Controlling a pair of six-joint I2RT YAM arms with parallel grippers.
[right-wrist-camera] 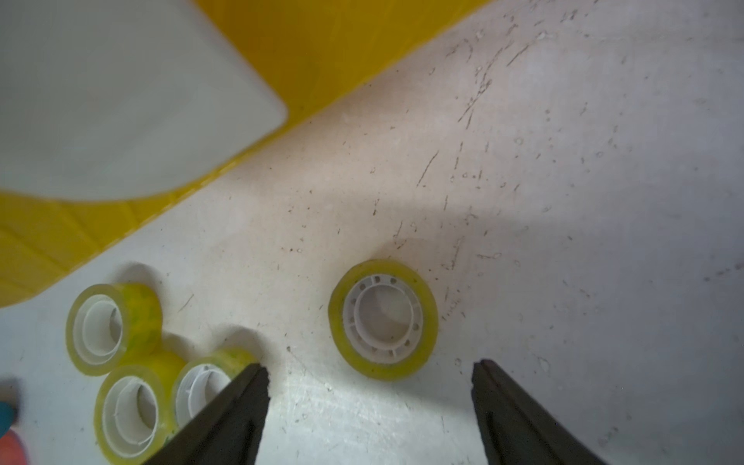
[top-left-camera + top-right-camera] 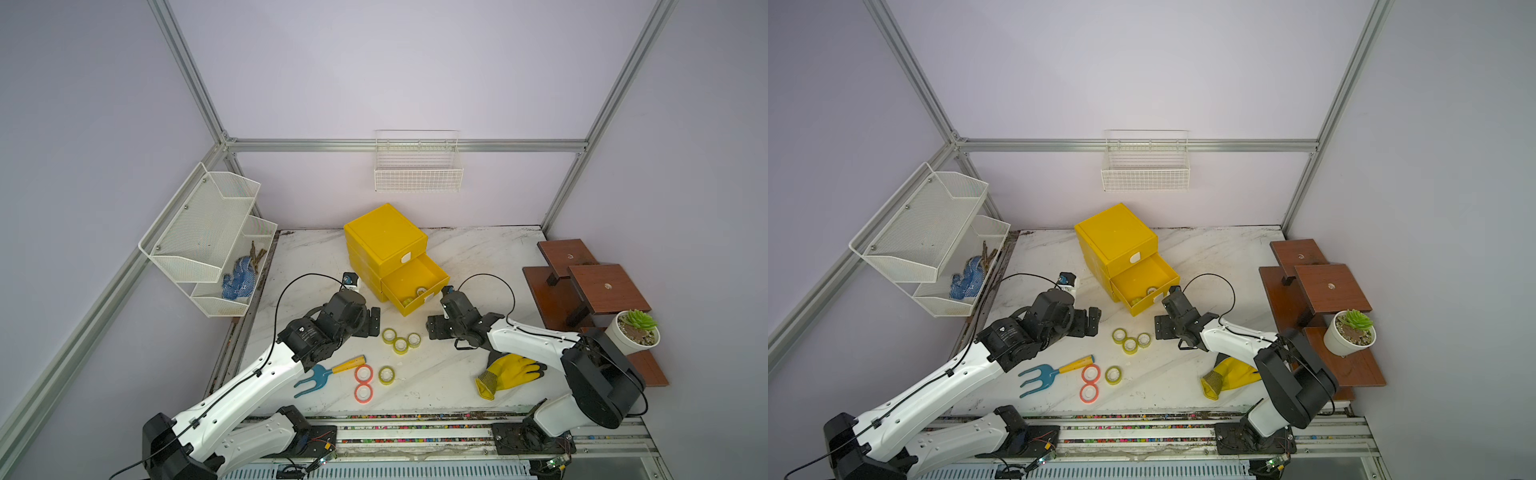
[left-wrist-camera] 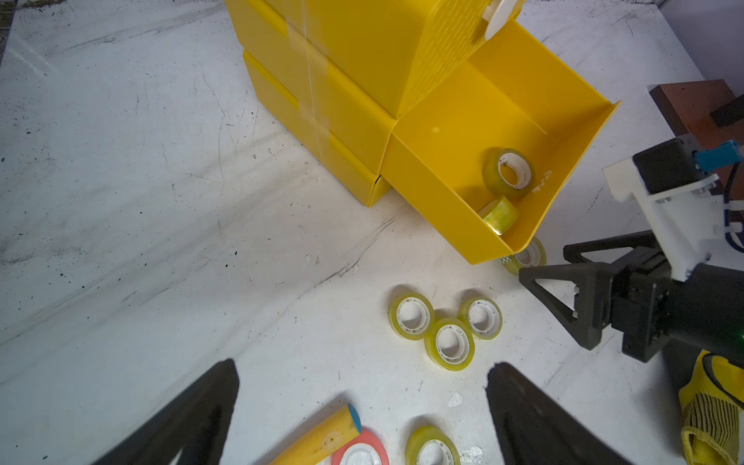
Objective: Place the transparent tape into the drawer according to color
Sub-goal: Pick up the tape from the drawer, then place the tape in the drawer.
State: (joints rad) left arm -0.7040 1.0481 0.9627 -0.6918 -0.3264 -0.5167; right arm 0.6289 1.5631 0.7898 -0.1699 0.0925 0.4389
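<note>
Holding left tool (image 3: 364, 364) and right tool (image 1: 369, 366) open, empty; I'm seeing two rolls (image 3: 508, 173) in the drawer (image 3: 439, 201), seven outside.

Robot lab test cell, aluminium-profile frame (image 2: 224, 143) and plain lilac panels (image 2: 332, 83) behind the yellow drawer unit (image 2: 384, 241), marble-look tabletop (image 2: 478, 257) under it, left arm (image 2: 232, 395) and right arm (image 2: 528, 336) bolted to a rail (image 2: 415, 434) in front of it, wire basket (image 2: 417, 174) above it.

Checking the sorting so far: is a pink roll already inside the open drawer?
No, the open drawer shows only two yellow-green rolls inside.
</note>
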